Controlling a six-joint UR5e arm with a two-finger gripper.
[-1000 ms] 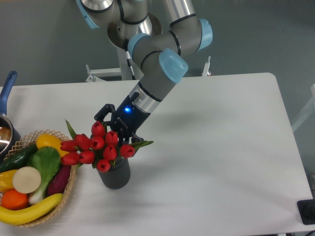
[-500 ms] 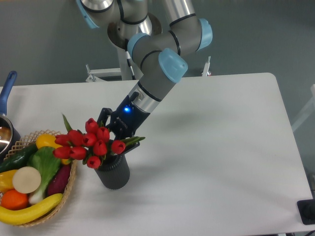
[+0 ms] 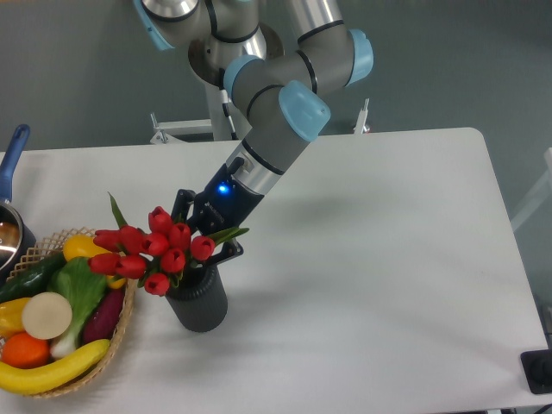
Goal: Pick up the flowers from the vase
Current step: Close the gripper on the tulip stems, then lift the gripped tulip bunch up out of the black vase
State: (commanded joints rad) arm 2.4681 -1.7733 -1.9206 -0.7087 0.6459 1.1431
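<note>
The flowers, a bunch of red tulip buds with green leaves, lean to the left above the vase, a small dark grey ribbed pot near the table's front. Their stems still reach down into the vase's mouth. My gripper comes in from the upper right, just behind the buds, and its black fingers are closed around the bunch at stem height. The buds hide most of the grip.
A wicker basket of fruit and vegetables sits directly left of the vase, under the leaning buds. A pot with a blue handle stands at the far left edge. The white table stretches to the right.
The bunch has tilted slightly left as my gripper closed in place, so the buds now sit a little further over the basket.
</note>
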